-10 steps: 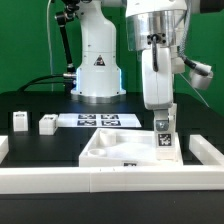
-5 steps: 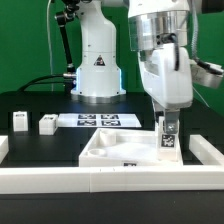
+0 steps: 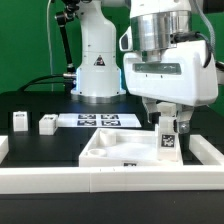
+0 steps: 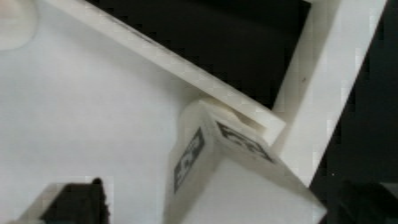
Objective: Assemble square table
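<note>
The square table top (image 3: 108,148) lies with its recessed face up on the black table, a tag on its front edge. One white tagged leg peg (image 3: 166,139) stands upright in the corner of the top at the exterior view's right. My gripper (image 3: 166,121) hangs right over that leg, open, with its fingers on either side of the leg's upper end. In the wrist view the leg (image 4: 228,165) rises between the jaws. One dark finger (image 4: 73,203) stands well apart from it over the white top (image 4: 89,110).
Two more leg pegs (image 3: 19,120) (image 3: 47,124) lie at the exterior view's left. The marker board (image 3: 105,119) lies behind the top. A long white rail (image 3: 100,179) borders the front and another piece (image 3: 206,151) the right. The arm's base (image 3: 98,65) rises at the back.
The jaws have opened and let go of the leg, which stays upright in the corner. The wrist has turned, so the hand's broad side now faces the exterior camera.
</note>
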Available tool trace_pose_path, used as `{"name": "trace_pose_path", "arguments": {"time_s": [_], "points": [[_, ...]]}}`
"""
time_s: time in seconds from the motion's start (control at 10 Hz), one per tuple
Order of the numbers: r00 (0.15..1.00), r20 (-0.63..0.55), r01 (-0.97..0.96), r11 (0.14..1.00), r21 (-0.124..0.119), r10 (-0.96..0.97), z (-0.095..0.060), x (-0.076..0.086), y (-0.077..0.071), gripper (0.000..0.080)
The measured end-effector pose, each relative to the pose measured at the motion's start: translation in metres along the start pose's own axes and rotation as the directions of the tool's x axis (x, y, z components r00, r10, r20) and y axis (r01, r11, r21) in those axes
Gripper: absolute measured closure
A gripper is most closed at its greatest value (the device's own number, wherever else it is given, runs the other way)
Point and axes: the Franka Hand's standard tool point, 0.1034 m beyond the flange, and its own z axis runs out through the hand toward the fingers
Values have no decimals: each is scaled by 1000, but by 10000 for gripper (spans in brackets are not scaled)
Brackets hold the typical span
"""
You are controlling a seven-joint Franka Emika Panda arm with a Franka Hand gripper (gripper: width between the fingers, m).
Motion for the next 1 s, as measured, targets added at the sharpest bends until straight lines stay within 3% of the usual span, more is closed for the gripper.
{"name": "trace_pose_path", "arguments": {"time_s": [0.2, 0.3, 0.7, 1.0], "points": [[980, 7, 201, 979, -29, -201, 0, -1, 2, 151], [962, 6, 272, 962, -25, -272, -1, -1, 0, 151], [840, 8, 542, 839, -51, -543, 0, -4, 1, 151], [646, 38, 762, 641, -96, -762, -2, -3, 1, 151]]}}
